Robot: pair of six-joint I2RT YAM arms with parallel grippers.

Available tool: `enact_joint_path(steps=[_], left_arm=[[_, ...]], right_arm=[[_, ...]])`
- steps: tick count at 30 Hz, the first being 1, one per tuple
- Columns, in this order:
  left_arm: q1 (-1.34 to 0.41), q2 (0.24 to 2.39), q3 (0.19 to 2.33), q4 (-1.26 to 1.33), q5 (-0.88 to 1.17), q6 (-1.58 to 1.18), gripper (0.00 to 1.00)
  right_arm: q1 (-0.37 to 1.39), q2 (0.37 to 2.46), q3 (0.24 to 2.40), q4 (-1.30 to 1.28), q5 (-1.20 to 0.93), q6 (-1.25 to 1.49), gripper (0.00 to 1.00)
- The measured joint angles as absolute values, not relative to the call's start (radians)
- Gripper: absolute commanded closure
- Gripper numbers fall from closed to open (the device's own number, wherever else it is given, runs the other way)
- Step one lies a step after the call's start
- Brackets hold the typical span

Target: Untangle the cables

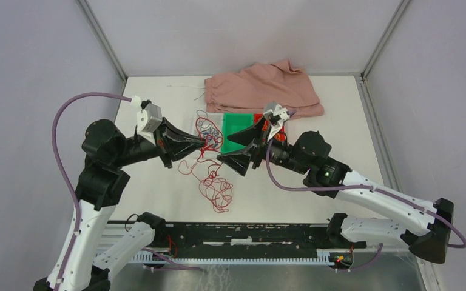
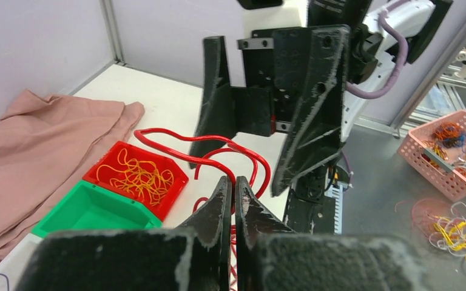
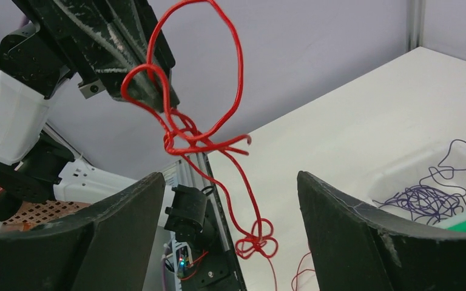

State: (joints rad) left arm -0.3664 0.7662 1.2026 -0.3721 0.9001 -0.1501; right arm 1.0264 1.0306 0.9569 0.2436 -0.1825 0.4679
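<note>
My left gripper [image 1: 204, 143] is shut on the red cord [image 1: 216, 185] and holds a strand up; the rest lies in a tangled pile on the table below. In the left wrist view the jaws [image 2: 235, 182] are closed with red loops [image 2: 218, 151] just beyond them. My right gripper [image 1: 238, 150] is open, facing the left one, with the hanging red cord [image 3: 185, 136] and a knot [image 3: 258, 242] between its fingers [image 3: 352, 236]. The purple cord [image 1: 208, 128] lies bunched in a white tray [image 3: 400, 176]. The yellow cord [image 2: 136, 176] lies in a red bin [image 2: 170, 197].
A green bin [image 1: 236, 128] stands beside the red bin, under my right gripper. A pink cloth [image 1: 267, 88] lies at the back, its white drawstring [image 1: 185, 88] to the left. A pink basket [image 2: 449, 151] of cords sits off the table.
</note>
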Motion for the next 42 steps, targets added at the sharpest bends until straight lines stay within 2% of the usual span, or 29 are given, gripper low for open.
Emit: enact_joint_path(steps=[4, 6, 11, 12, 17, 18, 20, 21, 22, 28, 34, 38, 40, 42], left_arm=[[-0.366, 0.765, 1.203, -0.408, 0.926, -0.123, 0.96], [-0.366, 0.765, 1.200, -0.428, 0.933, -0.107, 0.96], [-0.366, 0.756, 1.180, -0.482, 0.949, -0.068, 0.95], [-0.366, 0.753, 1.177, -0.486, 0.949, -0.062, 0.94], [-0.366, 0.742, 1.166, -0.508, 0.949, -0.043, 0.90], [-0.366, 0.739, 1.163, -0.509, 0.948, -0.043, 0.83], [-0.366, 0.735, 1.154, -0.510, 0.946, -0.035, 0.61], [-0.366, 0.734, 1.150, -0.511, 0.945, -0.029, 0.53], [-0.366, 0.733, 1.145, -0.511, 0.945, -0.029, 0.49], [-0.366, 0.733, 1.128, -0.498, 0.944, -0.028, 0.47], [-0.366, 0.733, 1.118, -0.479, 0.944, -0.026, 0.52], [-0.366, 0.733, 1.111, -0.548, 0.931, 0.069, 0.55], [-0.366, 0.736, 1.110, -0.622, 0.915, 0.168, 0.56], [-0.366, 0.741, 1.107, -0.690, 0.894, 0.254, 0.56]], right_arm=[[1.023, 1.089, 0.997, 0.256, -0.213, 0.485, 0.20], [1.021, 1.109, 1.023, 0.258, -0.224, 0.490, 0.29], [1.015, 1.134, 1.087, 0.275, -0.248, 0.502, 0.95], [1.013, 1.137, 1.099, 0.276, -0.254, 0.506, 0.99], [1.008, 1.144, 1.150, 0.262, -0.271, 0.534, 1.00], [1.008, 1.144, 1.157, 0.256, -0.275, 0.536, 1.00], [1.008, 1.144, 1.170, 0.244, -0.287, 0.543, 1.00], [1.008, 1.145, 1.179, 0.237, -0.292, 0.546, 0.99], [1.008, 1.146, 1.187, 0.230, -0.300, 0.552, 0.99], [1.007, 1.164, 1.231, 0.212, -0.347, 0.579, 0.99], [1.008, 1.192, 1.244, 0.199, -0.383, 0.602, 0.99], [1.008, 1.192, 1.248, 0.107, -0.353, 0.559, 0.57], [1.007, 1.187, 1.246, 0.025, -0.306, 0.513, 0.44], [1.007, 1.176, 1.226, -0.069, -0.236, 0.466, 0.39]])
